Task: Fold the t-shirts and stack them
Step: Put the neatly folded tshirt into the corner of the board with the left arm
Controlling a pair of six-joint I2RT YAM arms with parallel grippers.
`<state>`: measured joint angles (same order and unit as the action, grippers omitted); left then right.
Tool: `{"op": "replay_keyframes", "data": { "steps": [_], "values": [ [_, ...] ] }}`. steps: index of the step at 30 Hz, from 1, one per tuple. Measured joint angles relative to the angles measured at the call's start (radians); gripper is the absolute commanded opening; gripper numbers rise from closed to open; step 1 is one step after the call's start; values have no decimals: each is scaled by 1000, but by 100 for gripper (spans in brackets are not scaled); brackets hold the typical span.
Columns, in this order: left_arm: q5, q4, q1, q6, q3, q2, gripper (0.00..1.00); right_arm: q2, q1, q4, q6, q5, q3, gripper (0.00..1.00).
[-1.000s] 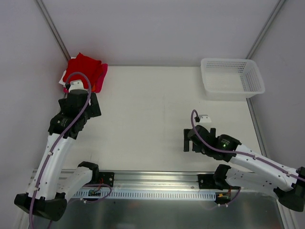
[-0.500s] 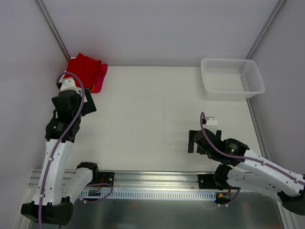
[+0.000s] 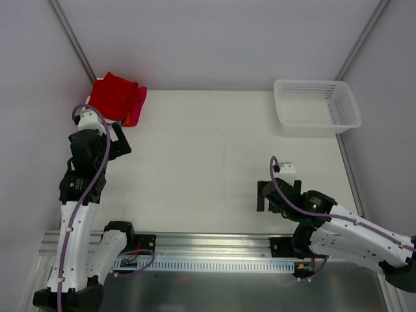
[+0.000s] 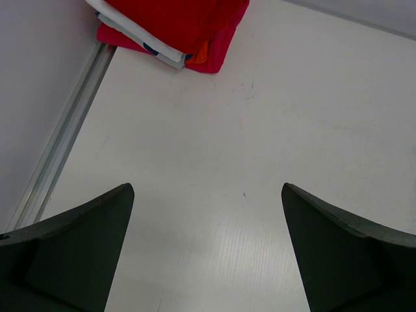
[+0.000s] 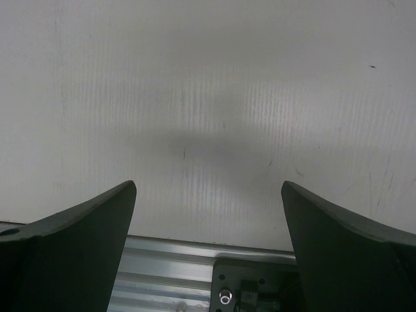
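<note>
Shirt stack [image 3: 120, 101], red shirt [image 4: 172, 16] on top, sits far-left corner of tabletop [image 3: 208, 149], just beyond your left tool [image 4: 207, 188]: spread wide, empty. Right tool [image 5: 208, 188], near right, also spread, empty, well apart.

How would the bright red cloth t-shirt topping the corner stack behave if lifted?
The bright red cloth t-shirt likely flops and unfolds: it drapes softly over the folded shirts beneath. Probably light, being thin cloth. A push would likely shift those uneven layers.
</note>
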<state>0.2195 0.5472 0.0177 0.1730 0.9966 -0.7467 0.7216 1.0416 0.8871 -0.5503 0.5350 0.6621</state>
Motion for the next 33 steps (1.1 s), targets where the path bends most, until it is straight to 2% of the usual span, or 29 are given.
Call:
{"op": "replay_keyframes", "data": {
  "steps": [33],
  "values": [
    [-54, -74, 0, -10, -67, 156, 99, -9, 46, -23, -38, -1, -45, 100]
  ]
}}
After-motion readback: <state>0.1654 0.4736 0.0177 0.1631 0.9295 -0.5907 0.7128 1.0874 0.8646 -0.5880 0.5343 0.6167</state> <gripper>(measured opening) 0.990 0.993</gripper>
